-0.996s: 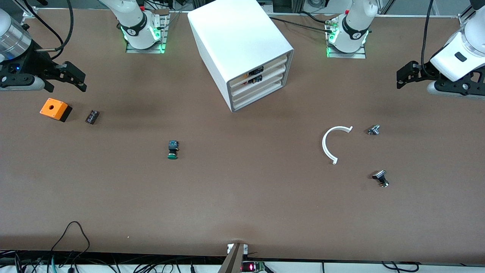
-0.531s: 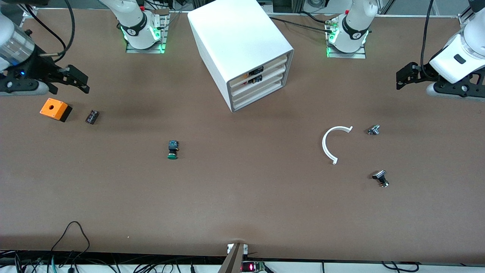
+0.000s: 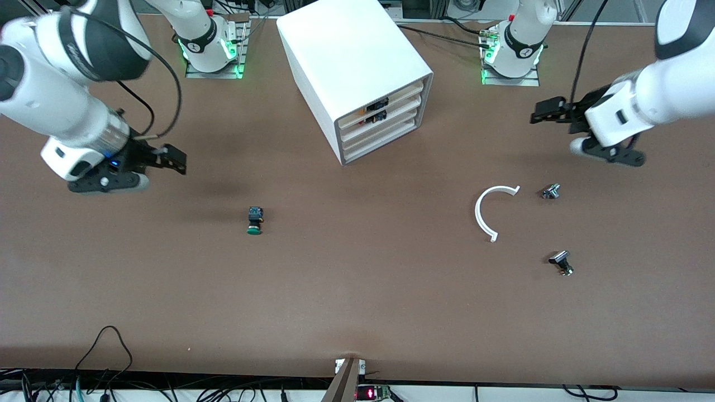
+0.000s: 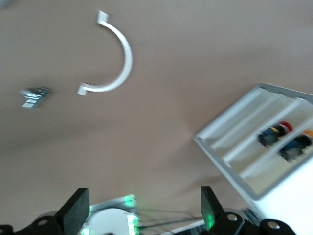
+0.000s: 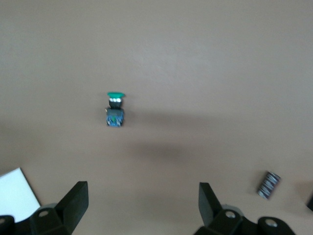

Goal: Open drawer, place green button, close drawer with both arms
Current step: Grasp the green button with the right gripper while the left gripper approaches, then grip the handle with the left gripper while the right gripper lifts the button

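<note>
Both arms (image 3: 67,111) inward, button (image 5: 115,109) untouched

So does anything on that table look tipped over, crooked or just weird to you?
A few things. The white drawer cabinet sits skewed to the table's edges. The green-capped button lies on its side. A loose white curved strip lies on the table toward the left arm's end, near two small knob parts. Nothing looks spilled or broken.

You see a white arc (image 3: 488,211) near two small knobs (image 3: 551,191) (image 3: 561,263); a dark, maybe ribbed part (image 5: 268,184) lies apart.
</note>
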Controlling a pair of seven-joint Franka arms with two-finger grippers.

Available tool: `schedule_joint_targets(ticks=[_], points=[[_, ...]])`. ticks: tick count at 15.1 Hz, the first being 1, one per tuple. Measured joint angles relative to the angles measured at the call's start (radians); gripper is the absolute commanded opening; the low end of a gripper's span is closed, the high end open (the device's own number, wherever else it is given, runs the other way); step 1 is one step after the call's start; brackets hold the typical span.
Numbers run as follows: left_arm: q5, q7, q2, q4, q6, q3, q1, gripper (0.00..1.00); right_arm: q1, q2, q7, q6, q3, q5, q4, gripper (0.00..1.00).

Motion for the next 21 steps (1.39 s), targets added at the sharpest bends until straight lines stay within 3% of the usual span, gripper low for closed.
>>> schedule_joint_targets(ticks=[4, 8, 11, 13, 19, 21], points=[[-0.255, 0.1, 0.169, 0.0, 0.032, 0.0, 0.002, 1.0, 0.056, 0.122, 0.049, 0.156, 0.001, 0.0, -0.004, 1.0], [-0.501, 0.351, 0.341, -0.015, 0.138, 0.001, 0.003, 0.98, 0.091, 0.221, 0.049, 0.34, 0.003, 0.0, -0.054, 1.0], [-0.673, 0.52, 0.378, -0.089, 0.228, -0.021, -0.01, 0.95, 0.098, 0.279, 0.039, 0.511, 0.022, 0.0, -0.13, 1.0], [-0.783, 0.634, 0.381, -0.169, 0.275, -0.057, -0.025, 0.87, 0.099, 0.322, 0.03, 0.601, 0.035, 0.0, -0.166, 1.0], [-0.875, 0.908, 0.455, -0.32, 0.305, -0.151, -0.042, 0.8, 0.101, 0.41, 0.025, 0.683, 0.04, 0.0, -0.184, 0.99], [-0.899, 1.0, 0.505, -0.33, 0.305, -0.152, -0.042, 0.65, 0.102, 0.421, 0.025, 0.685, 0.044, 0.0, -0.188, 0.9]])
